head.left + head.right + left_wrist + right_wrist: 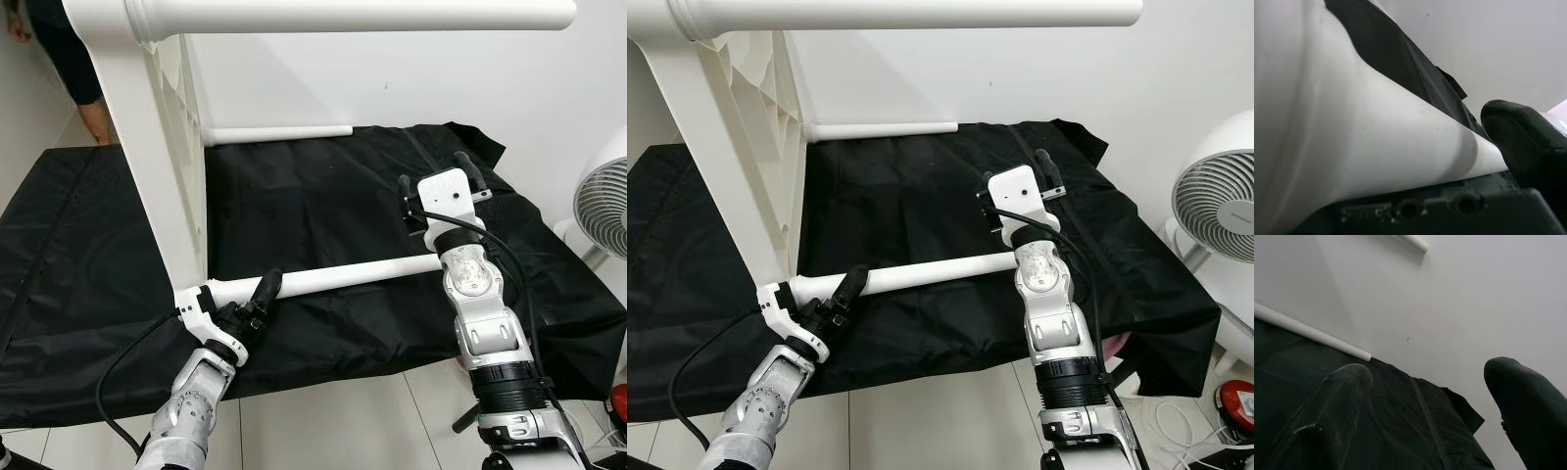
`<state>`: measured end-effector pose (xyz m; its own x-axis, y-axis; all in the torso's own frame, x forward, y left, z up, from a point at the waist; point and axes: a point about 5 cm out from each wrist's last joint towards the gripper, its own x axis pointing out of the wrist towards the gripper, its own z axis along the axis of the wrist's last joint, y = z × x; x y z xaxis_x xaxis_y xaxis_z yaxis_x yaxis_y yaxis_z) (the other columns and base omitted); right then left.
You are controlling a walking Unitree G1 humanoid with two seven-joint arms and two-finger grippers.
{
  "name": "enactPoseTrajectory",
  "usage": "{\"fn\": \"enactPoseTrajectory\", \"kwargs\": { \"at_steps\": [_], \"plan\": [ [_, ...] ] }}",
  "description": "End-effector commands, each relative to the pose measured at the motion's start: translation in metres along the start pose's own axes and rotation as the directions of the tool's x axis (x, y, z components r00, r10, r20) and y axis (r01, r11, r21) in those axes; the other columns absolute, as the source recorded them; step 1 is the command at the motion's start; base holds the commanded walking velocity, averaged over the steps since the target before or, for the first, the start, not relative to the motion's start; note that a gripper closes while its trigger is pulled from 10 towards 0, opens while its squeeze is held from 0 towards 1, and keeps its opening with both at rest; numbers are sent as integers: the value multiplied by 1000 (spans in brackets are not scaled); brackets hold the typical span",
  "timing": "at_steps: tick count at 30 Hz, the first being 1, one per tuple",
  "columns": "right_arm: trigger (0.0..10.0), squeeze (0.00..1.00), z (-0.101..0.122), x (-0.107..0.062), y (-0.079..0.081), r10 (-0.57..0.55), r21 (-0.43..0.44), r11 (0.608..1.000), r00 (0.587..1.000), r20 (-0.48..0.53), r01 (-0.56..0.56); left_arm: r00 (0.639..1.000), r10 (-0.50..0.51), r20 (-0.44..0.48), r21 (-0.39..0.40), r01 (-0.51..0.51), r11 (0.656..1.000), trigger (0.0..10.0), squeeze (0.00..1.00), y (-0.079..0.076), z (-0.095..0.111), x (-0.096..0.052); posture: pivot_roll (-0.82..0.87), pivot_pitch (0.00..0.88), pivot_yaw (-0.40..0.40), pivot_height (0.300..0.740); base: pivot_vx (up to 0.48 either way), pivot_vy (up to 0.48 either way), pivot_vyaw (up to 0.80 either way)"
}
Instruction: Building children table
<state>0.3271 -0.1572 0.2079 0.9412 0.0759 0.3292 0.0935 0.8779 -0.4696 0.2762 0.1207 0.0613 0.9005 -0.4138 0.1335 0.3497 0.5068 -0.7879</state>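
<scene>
The white plastic children's table [157, 166] stands tipped on its side on a black fabric sheet [323, 196] spread over a raised work surface, its ribbed underside facing the robot and its round white tube legs pointing out sideways. One leg runs across the top of the head views [372, 14], another lies low near the wall [279, 134], and the nearest white tube leg [358, 275] reaches across just above the sheet.

The left pincer [263, 296] is clamped on this nearest leg close to its socket in the tabletop corner; the left wrist view shows one black finger [1520, 142] pressed against the tube. The right pincer [438, 179] stands above the leg's free end with its fingers [1342, 396] apart, holding nothing.

Handling judgement: the table looks light and stiff, moulded hollow plastic. The tube surface appears smooth and glossy, so likely slippery under hard fingers. A hold near the socket gives the best control for seating or twisting the leg; a hold at the free end gives leverage but risks slipping off.

A white floor fan [600, 206] stands at the right. A person's legs [69, 59] show at the upper left.

Markings: no brand, label or writing is legible anywhere.
</scene>
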Motion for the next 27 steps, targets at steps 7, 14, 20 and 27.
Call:
{"fn": "enactPoseTrajectory", "kwargs": {
  "at_steps": [7,14,20,27],
  "plan": [
    [10000,0,-14,-2,8,23,176,984,996,-86,-8,877,-337,-342,824,452,341,10000,0,-152,71,34,62,106,-87,740,0,0,0],
    [10000,0,-14,-2,8,23,176,984,996,-86,-8,877,-337,-342,824,452,341,10000,0,-152,71,34,62,106,-87,740,0,0,0],
    [10000,0,-14,-2,8,23,176,984,996,-86,-8,877,-337,-342,824,452,341,10000,0,-152,71,34,62,106,-87,740,0,0,0],
    [10000,0,-14,-2,8,23,176,984,996,-86,-8,877,-337,-342,824,452,341,10000,0,-152,71,34,62,106,-87,740,0,0,0]
  ]
}}
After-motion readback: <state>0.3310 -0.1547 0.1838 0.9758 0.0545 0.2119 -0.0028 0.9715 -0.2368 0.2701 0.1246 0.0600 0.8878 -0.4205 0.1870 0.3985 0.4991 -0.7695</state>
